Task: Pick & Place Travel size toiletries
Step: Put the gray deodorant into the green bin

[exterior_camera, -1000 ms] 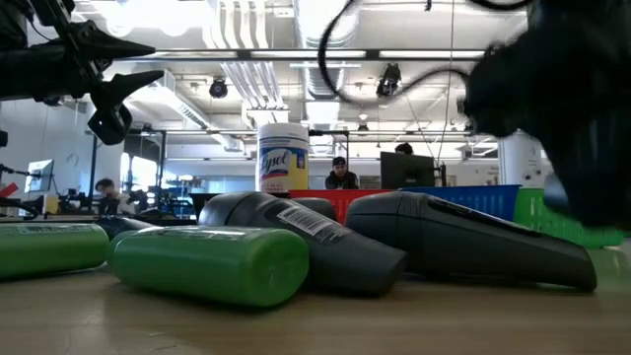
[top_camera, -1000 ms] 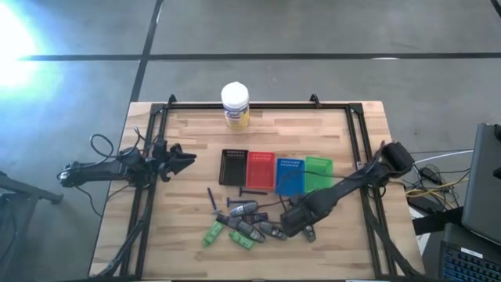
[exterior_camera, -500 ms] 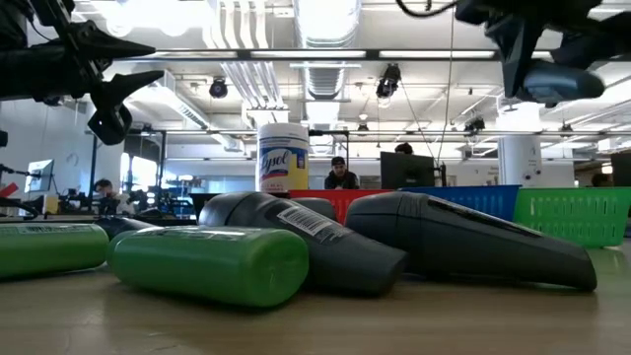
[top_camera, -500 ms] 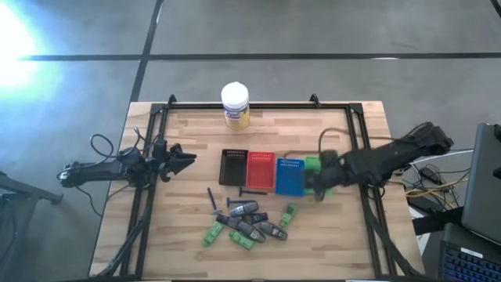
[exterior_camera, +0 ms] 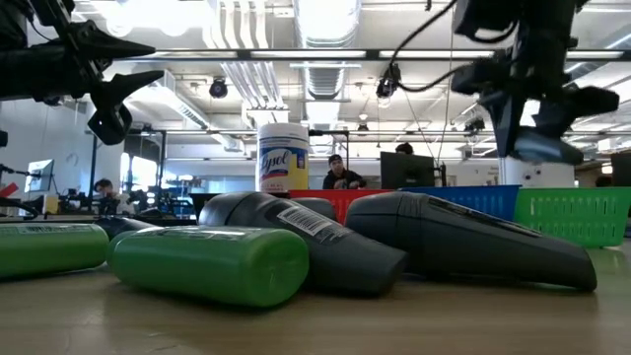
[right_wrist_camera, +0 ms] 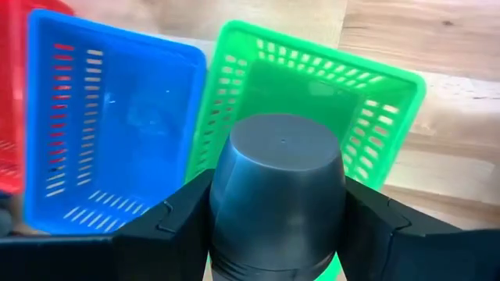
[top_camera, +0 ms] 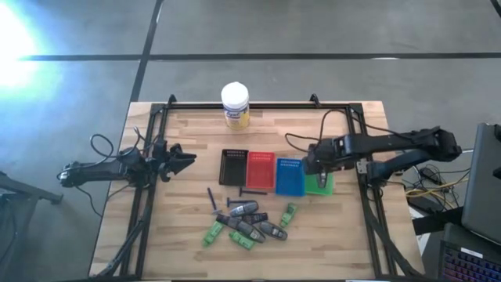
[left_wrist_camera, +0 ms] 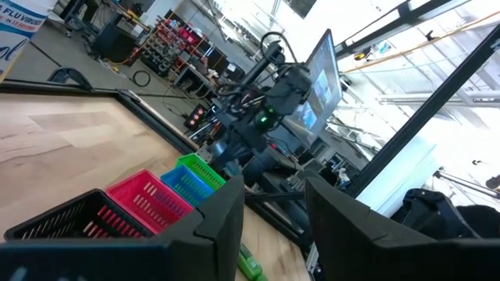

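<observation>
1. The right tool (right_wrist_camera: pixel 277 234) hangs over the green tray (top_camera: pixel 321 185), at about three o'clock from the worktop's (top_camera: pixel 188 137) centre; its fingers (right_wrist_camera: pixel 168 226) are clamped on a grey mini bottle (right_wrist_camera: pixel 277 191), lying crosswise above the tray's open floor; the low view shows the same bottle (exterior_camera: pixel 540 148) held well above the tray rim.

2. The trays sit in a row across the middle of the worktop: black tray (top_camera: pixel 232 166), red tray (top_camera: pixel 260 168), blue tray (top_camera: pixel 289 175), then the green one; the blue and green floors look bare in the right wrist view; whether the black and red hold anything I cannot tell.

3. The rest of the toiletries lie in a loose heap at about six o'clock: grey bottles (top_camera: pixel 244 208), green tubes (top_camera: pixel 213 233), one green tube (top_camera: pixel 287 214) a little apart towards four o'clock, and thin dark sticks (top_camera: pixel 212 198) at the heap's edge nearest the trays.

4. The left tool (top_camera: pixel 185 159) waits at nine o'clock, raised off the worktop, fingers (left_wrist_camera: pixel 215 226) standing narrowly apart and holding nothing.

5. Judgement: the task looks to be near its beginning; one bottle is poised for release, none is seen placed, and nearly the whole heap is left to carry; the yellow jar (top_camera: pixel 235 105) at twelve o'clock stands apart from the work.
</observation>
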Motion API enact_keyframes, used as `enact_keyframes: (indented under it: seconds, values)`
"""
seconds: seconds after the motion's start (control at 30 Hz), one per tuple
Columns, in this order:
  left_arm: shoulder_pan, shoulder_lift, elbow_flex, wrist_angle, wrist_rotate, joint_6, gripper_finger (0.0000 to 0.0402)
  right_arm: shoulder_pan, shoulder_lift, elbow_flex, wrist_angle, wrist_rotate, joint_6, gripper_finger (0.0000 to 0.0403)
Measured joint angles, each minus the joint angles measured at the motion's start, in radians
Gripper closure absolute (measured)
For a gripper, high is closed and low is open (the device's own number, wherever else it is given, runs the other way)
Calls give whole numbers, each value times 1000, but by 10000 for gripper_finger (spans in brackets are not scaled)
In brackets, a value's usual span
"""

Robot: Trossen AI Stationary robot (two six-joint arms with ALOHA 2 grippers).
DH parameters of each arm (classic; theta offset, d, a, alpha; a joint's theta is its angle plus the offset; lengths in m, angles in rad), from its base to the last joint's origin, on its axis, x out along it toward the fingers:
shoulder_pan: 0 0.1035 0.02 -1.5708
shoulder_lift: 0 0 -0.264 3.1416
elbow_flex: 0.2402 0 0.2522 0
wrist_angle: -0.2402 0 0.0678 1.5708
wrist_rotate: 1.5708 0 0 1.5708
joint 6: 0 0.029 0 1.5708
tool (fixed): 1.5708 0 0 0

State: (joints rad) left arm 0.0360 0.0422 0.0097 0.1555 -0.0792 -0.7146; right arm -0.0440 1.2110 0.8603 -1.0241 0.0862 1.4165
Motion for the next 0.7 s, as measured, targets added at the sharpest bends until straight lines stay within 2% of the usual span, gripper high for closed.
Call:
enact_keyframes:
  seconds: [0.3, 0.7]
  values:
    - [0, 0, 0, 0, 0, 0, 259, -15, 1, -137, 102, -27, 19, 201]
    - [0, 0, 0, 0, 0, 0, 259, -11, 2, -159, 139, -35, -6, 102]
